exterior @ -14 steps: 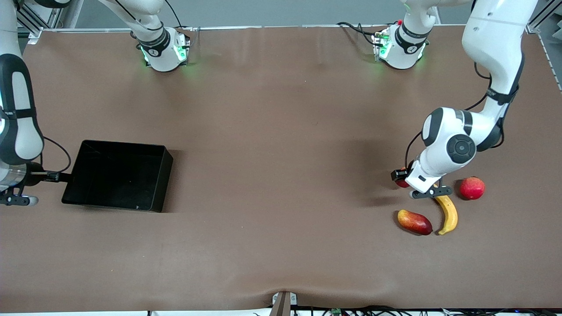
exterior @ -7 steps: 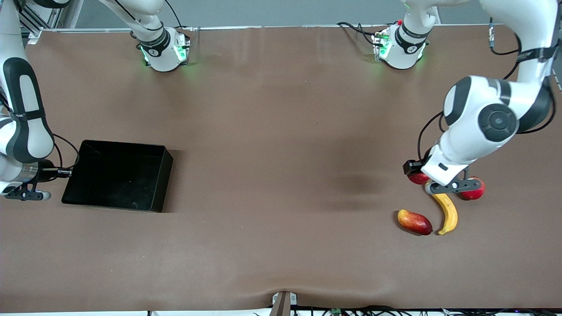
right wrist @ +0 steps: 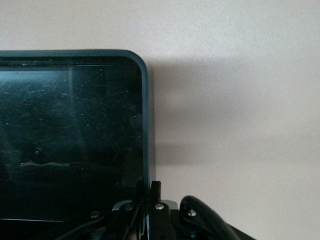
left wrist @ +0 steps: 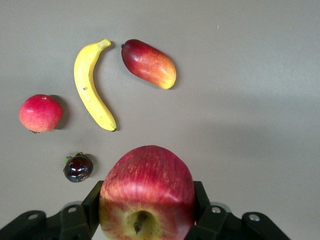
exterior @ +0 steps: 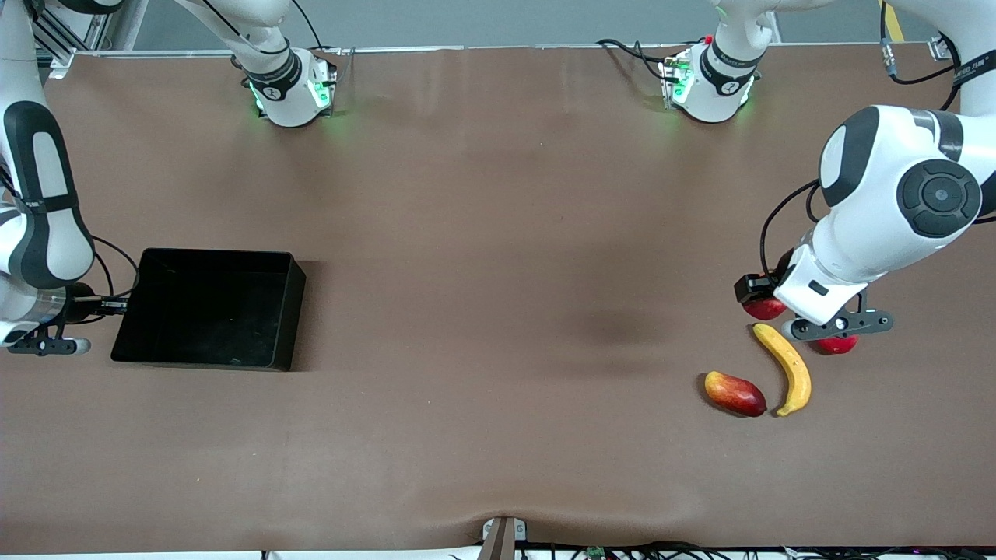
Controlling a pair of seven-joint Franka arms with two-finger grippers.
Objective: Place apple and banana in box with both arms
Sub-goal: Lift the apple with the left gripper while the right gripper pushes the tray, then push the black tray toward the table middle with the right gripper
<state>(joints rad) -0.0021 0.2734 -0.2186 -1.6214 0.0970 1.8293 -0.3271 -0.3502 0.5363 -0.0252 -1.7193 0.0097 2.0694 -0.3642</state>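
My left gripper (exterior: 759, 300) is shut on the apple (exterior: 767, 310), red with yellow streaks, and holds it above the table over the fruit group. In the left wrist view the apple (left wrist: 146, 192) sits between the fingers (left wrist: 93, 202), stem dimple toward the camera. The yellow banana (exterior: 787, 369) lies on the table below; it also shows in the left wrist view (left wrist: 92, 85). My right gripper (exterior: 115, 305) is shut on the wall of the black box (exterior: 286, 327) at the right arm's end of the table. In the right wrist view its fingers (right wrist: 155, 190) clamp the box's rim (right wrist: 145, 100).
A red-yellow mango-like fruit (exterior: 734, 393) lies beside the banana, toward the right arm's end. A pinkish-red round fruit (exterior: 834, 344) is partly hidden under the left hand. The left wrist view also shows a small dark glossy fruit (left wrist: 78, 167) near it.
My left arm has risen with the apple and swung toward the left arm's end of the table, uncovering the banana. The right arm shifted its pose slightly; the box stays about where it was.
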